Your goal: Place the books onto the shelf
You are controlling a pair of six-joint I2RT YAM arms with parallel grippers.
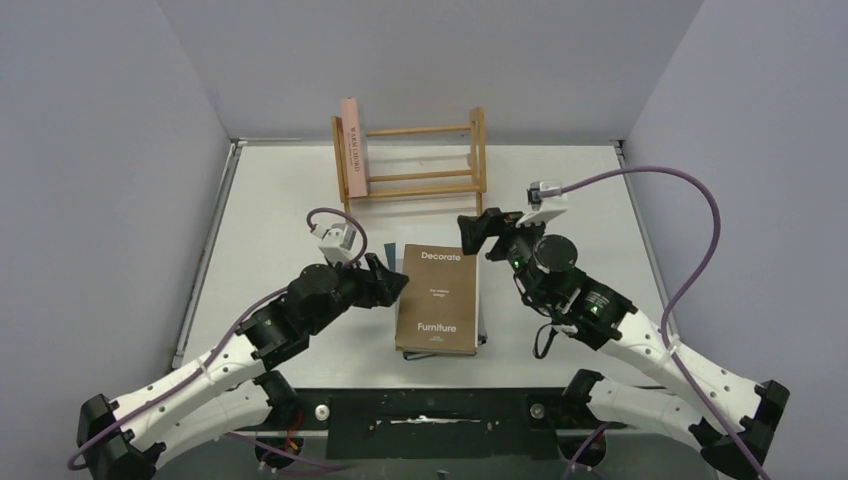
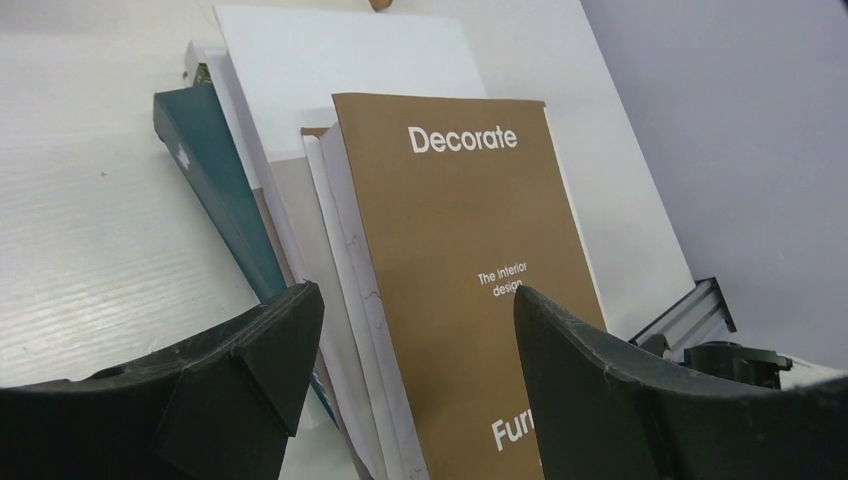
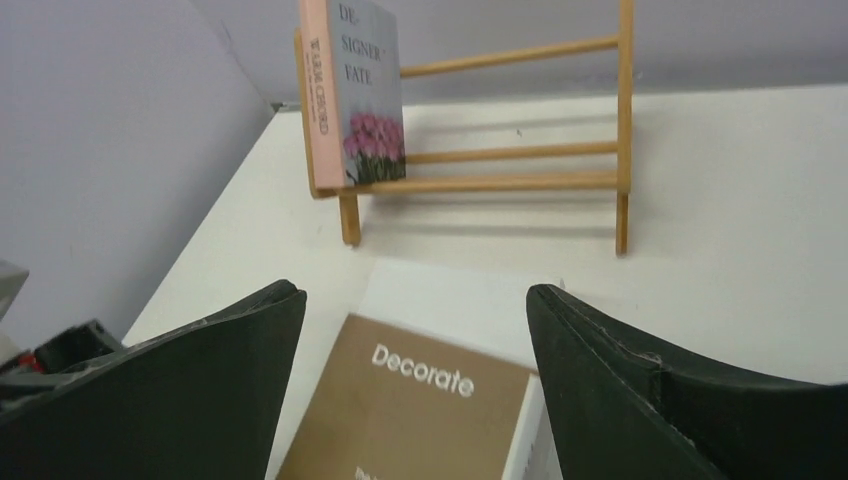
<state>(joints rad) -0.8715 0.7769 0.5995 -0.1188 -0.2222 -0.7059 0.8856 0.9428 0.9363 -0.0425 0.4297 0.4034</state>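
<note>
A stack of books lies flat at mid-table, with the brown "Decorate" book (image 1: 438,300) (image 2: 470,260) (image 3: 410,410) on top. Under it show a dark teal book (image 2: 215,190) and a white book (image 2: 340,60). The pink book (image 1: 352,150) (image 3: 355,90) stands upright at the left end of the light-wood shelf (image 1: 425,175) (image 3: 520,180) at the back. My left gripper (image 1: 392,282) (image 2: 418,300) is open at the stack's left edge, gripping nothing. My right gripper (image 1: 475,232) (image 3: 415,295) hovers open over the stack's far right corner, facing the shelf.
Grey walls (image 1: 110,150) close in the white table (image 1: 570,210) on the left, back and right. Purple cables (image 1: 690,200) loop off both wrists. The shelf's slots to the right of the pink book hold nothing.
</note>
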